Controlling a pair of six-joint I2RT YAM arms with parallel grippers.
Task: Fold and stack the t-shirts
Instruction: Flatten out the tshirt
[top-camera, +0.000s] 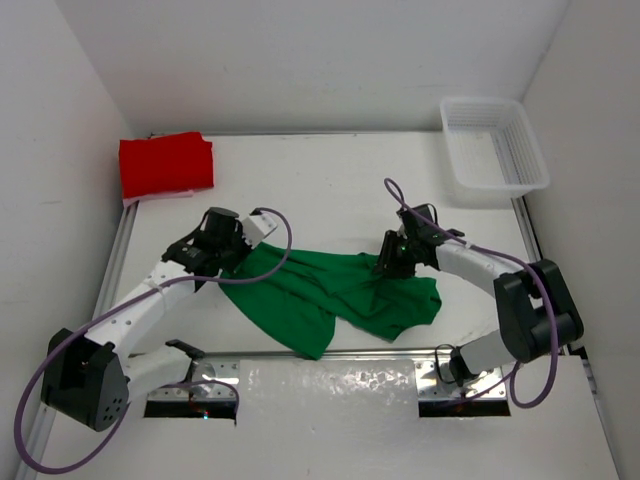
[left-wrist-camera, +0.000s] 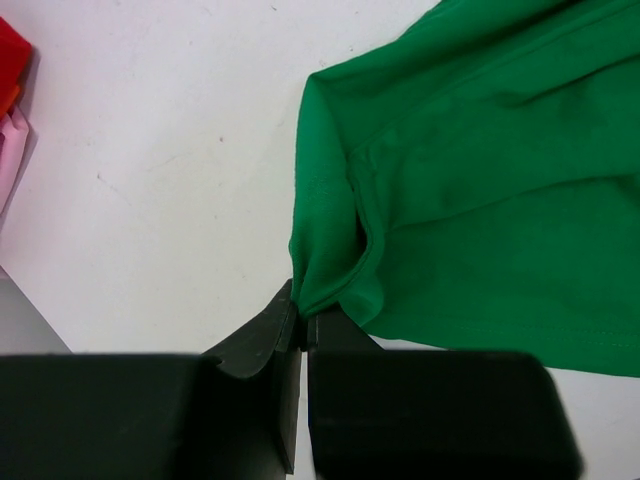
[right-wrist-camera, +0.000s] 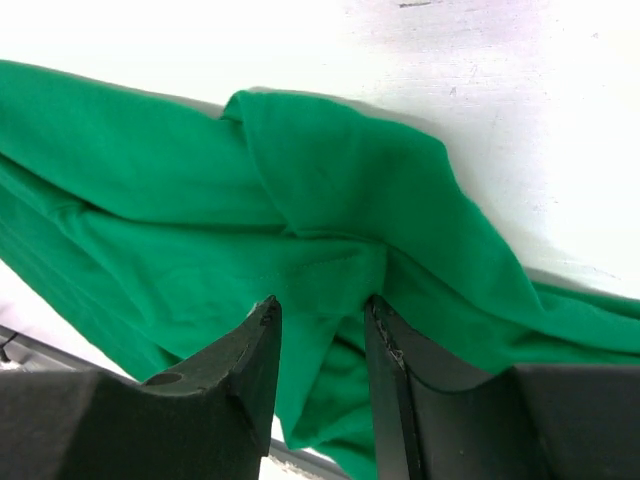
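Since your left tool (left-wrist-camera: 303, 318) is clamped on the green shirt's (top-camera: 320, 300) edge mid-tabletop (top-camera: 330, 180) and your right tool (right-wrist-camera: 322, 310) straddles a ridge half open, closing there may catch extra layers.

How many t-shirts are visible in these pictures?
4. Green t-shirt lies mid-table, held by the left gripper; red t-shirt tops a far-left stack, with orange t-shirt and pink t-shirt edges beneath. More may be hidden.
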